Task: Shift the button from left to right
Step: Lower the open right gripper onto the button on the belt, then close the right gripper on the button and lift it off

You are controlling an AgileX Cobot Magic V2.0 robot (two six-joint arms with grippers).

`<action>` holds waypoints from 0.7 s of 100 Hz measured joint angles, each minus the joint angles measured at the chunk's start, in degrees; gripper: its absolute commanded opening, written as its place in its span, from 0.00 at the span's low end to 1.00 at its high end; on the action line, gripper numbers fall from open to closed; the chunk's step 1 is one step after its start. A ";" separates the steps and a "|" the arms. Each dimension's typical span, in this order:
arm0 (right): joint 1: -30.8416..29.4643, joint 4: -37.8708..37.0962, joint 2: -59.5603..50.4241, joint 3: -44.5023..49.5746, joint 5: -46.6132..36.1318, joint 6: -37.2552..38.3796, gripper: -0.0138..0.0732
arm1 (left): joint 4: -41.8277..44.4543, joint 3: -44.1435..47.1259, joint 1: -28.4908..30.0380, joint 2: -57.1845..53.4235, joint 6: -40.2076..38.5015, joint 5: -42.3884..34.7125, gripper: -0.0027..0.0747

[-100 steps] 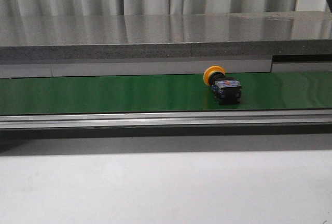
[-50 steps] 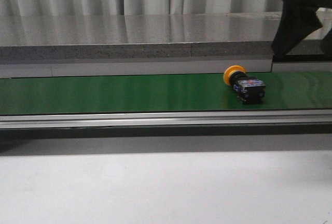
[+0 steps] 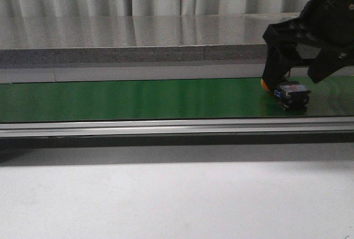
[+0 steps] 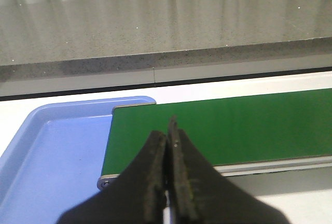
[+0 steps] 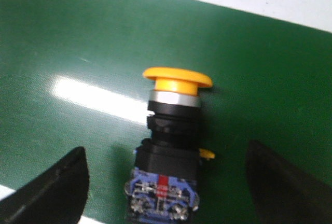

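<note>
The button (image 3: pixel 290 93) lies on its side on the green belt (image 3: pixel 138 98), far toward the right end in the front view. Its long axis runs along the belt surface, angled away from the robot: the yellow-orange cap (image 5: pixel 177 79) points toward the far edge, and the black body (image 5: pixel 168 151) with its red-blue mark faces the near edge.

The right pincer (image 5: pixel 166 182) hovers directly over the button, its fingers spread wide. In the right wrist view one finger (image 5: pixel 49 190) shows on each side of the black body, well clear of it and not touching, so the opening lies across the button's long axis. This looks like the line-up the grasp needs: a straight drop should put the pads on the two flat flanks of the body rather than on the round cap.

The left pincer (image 4: pixel 167 182) is pressed together, holding nothing, poised near the opposite end of the belt beside a blue tray (image 4: pixel 57 151). The right arm is plainly the nearer one
</note>
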 measured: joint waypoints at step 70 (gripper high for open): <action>-2.73 -0.62 0.87 -8.20 9.59 -0.05 0.50 | 0.00 0.00 0.00 0.00 0.00 0.00 0.01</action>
